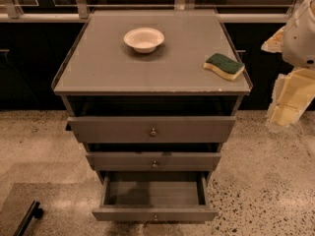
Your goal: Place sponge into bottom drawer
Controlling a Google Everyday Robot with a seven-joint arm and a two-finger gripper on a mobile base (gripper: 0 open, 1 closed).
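The sponge, dark green on top with pale yellow foam under it, lies on the grey cabinet top near its right front corner. The bottom drawer is pulled far out, and its inside holds nothing. My gripper hangs at the right edge of the view, beside the cabinet and to the right of and higher than the sponge, apart from it. It holds nothing that I can see.
A white bowl stands on the cabinet top, towards the back middle. The top drawer and the middle drawer stick out a little. A black bar lies on the speckled floor at the lower left.
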